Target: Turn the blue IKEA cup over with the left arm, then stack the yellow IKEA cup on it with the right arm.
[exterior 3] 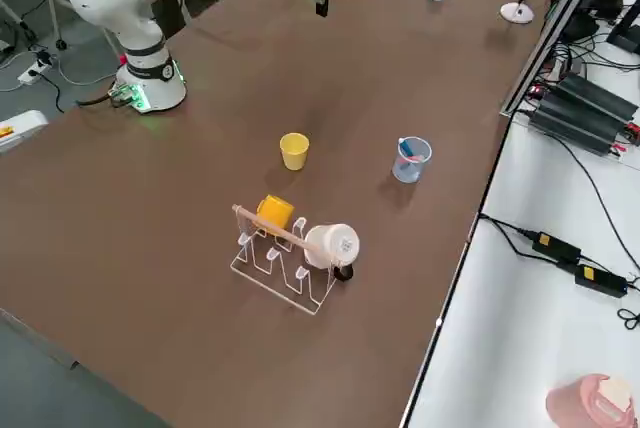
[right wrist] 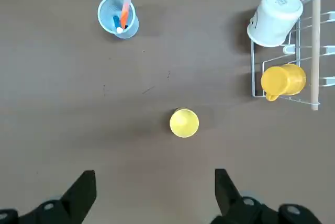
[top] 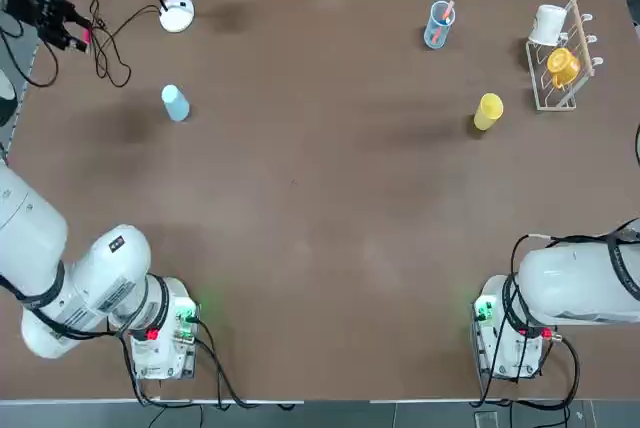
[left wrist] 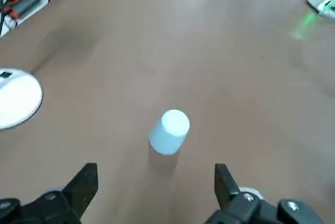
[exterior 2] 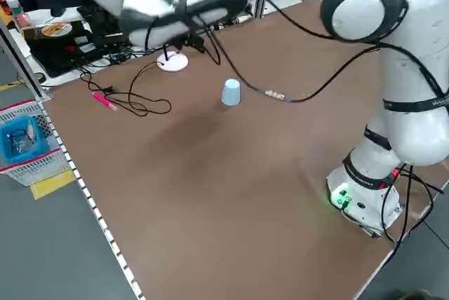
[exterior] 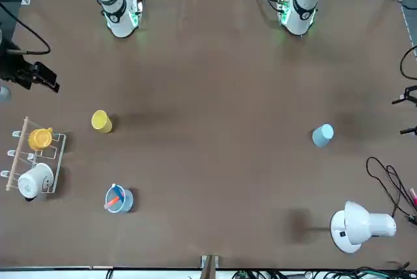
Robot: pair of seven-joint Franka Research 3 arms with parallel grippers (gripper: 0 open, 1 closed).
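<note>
Top view shows no readable writing on the blue IKEA cup (top: 175,103).

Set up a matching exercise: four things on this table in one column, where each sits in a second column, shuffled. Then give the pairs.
Things
1. blue IKEA cup
2. yellow IKEA cup
3. white mug
4. clear blue glass

Places
A. hung on the wire rack
B. alone on the left arm's half of the table, upside down
C. standing between the rack and the table's middle, holding sticks
D. mouth up, just beside the rack

Pairs: 1-B, 2-D, 3-A, 4-C
</note>
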